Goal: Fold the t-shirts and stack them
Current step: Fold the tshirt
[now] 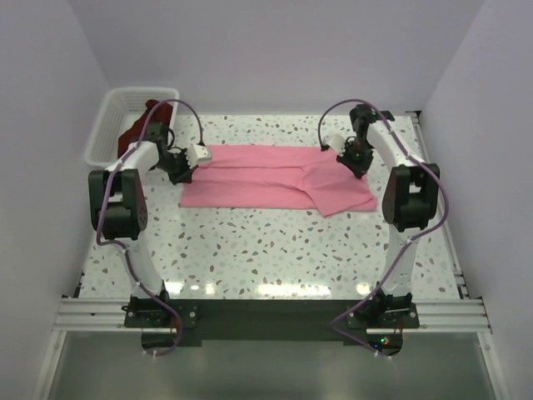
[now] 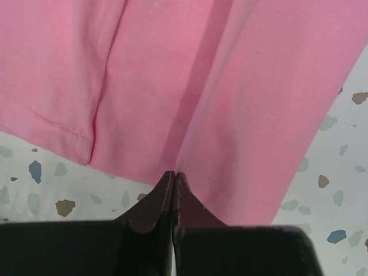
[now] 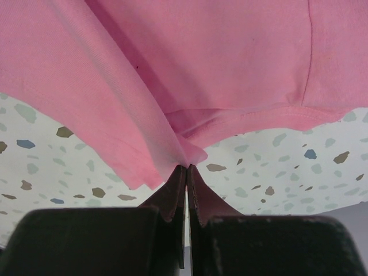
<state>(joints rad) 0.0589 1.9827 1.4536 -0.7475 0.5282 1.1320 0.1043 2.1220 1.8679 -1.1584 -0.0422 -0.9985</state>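
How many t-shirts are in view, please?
2: light pink cloth t-shirt spread on the table; dark maroon cloth t-shirt spilling from the white plastic basket, which may hide more.

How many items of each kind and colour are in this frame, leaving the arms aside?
pink t-shirt: 1
maroon t-shirt: 1
white basket: 1
Total: 3
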